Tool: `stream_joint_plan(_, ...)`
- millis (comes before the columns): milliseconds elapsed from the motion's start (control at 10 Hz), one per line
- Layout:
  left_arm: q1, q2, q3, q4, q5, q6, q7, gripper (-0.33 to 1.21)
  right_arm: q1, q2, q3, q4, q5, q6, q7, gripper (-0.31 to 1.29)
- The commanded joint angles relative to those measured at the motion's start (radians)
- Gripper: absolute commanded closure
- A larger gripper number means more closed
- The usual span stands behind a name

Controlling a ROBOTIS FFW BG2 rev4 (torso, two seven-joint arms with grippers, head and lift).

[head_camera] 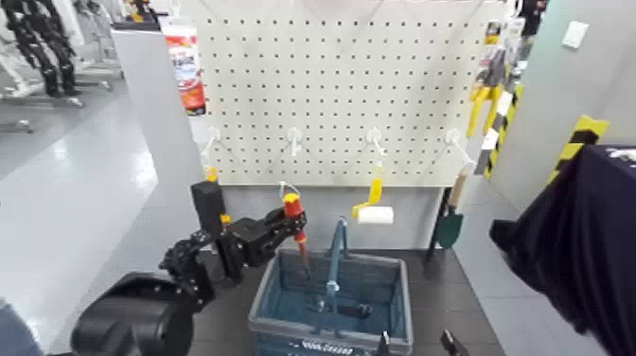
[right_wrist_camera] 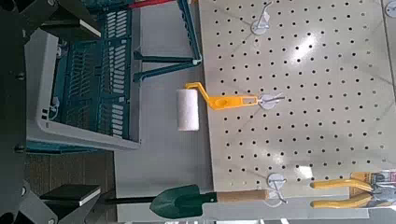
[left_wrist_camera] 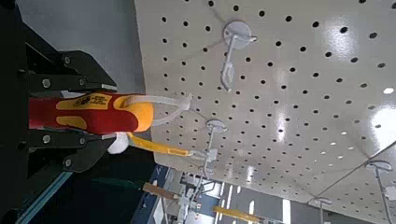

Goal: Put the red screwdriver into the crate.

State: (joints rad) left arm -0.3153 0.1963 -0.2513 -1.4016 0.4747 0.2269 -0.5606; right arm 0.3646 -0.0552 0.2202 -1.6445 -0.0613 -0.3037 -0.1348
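now we grip the red screwdriver (head_camera: pixel 293 210) in our left gripper (head_camera: pixel 297 225) — upright, above the crate (head_camera: pixel 332 293). our right gripper (head_camera: pixel 416 343) waits low, fingers apart — empty.

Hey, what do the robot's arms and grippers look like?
The left gripper is black and angular, with slim, jointed fingers studded with silvery screws. Its arm is black too, with a bulky rounded housing and blocky joints. The right gripper shows only dark fingertips; its arm is not visible in the head view.

Basket (head_camera: pixel 407 312) stands before the pegboard (head_camera: pixel 336 95).
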Motion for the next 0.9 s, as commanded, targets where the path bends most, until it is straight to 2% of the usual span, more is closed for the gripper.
stream_joint_plan(100,0.010,-0.003,-0.066,0.078,0.096,-0.043,0.030,1.15,0.001,0.002,-0.001,0.002,-0.002,-0.003,0.001,0.14)
stream_joint_plan(300,0.021,-0.005,-0.105,0.124,0.157,-0.075,0.085,1.15,0.001,0.002,-0.001,0.003,-0.003,-0.005,0.001,0.14)
stream_joint_plan(500,0.053,-0.005,-0.126,0.139,0.259,-0.084,0.191,1.15,0.001,0.002,-0.002,0.003,-0.006,-0.008,0.001,0.14)
stream_joint_plan(700,0.050,-0.005,-0.148,0.159,0.318,-0.072,0.202,1.14,-0.001,0.002,-0.002,0.005,-0.009,-0.009,0.004,0.14)
stream_joint_plan(800,0.047,-0.005,-0.155,0.159,0.349,-0.063,0.203,0.99,-0.001,0.002,-0.002,0.006,-0.009,-0.009,0.004,0.14)
stream_joint_plan(900,0.045,-0.005,-0.158,0.159,0.357,-0.060,0.203,0.76,-0.001,0.002,-0.004,0.006,-0.011,-0.011,0.004,0.14)
